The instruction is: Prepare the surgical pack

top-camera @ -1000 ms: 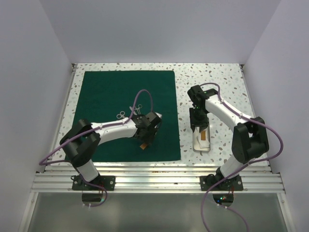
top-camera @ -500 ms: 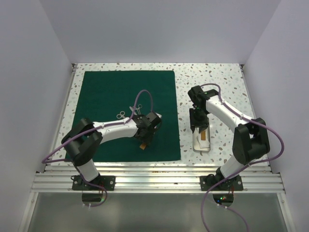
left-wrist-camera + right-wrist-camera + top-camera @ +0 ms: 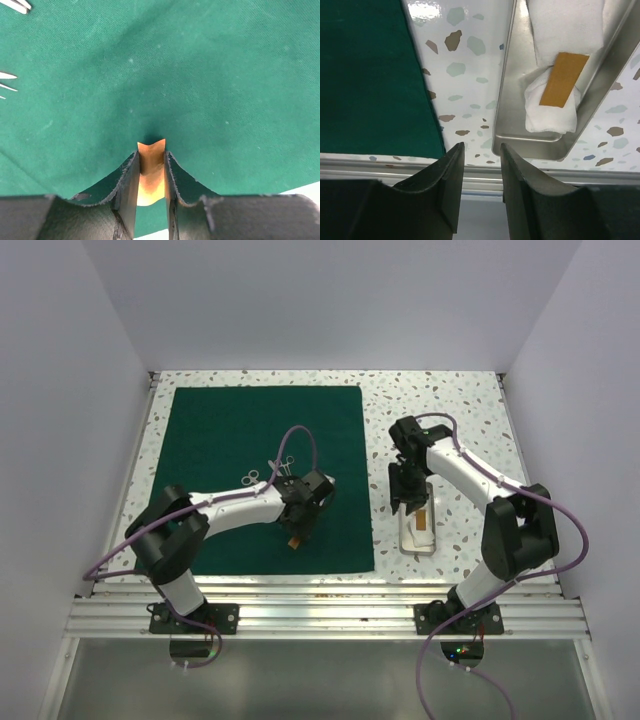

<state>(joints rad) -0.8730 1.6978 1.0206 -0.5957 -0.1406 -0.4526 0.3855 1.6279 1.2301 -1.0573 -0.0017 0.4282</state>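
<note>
The left tool (image 3: 151, 159) is seen low over the green drape (image 3: 200, 75), which is spread flat on the table (image 3: 465, 75). An orange strip (image 3: 150, 172) fills the gap between its fingers (image 3: 127, 190) and appears to be pinched, though firm contact cannot be confirmed. Silver instruments (image 3: 262, 476) lie on the drape ahead and to its left. The right tool (image 3: 481, 147) is held partly spread, with nothing between its fingers. Just ahead and to its right, the silver tray (image 3: 507, 90) is seen with a white bundle (image 3: 555, 117) in it.
</note>
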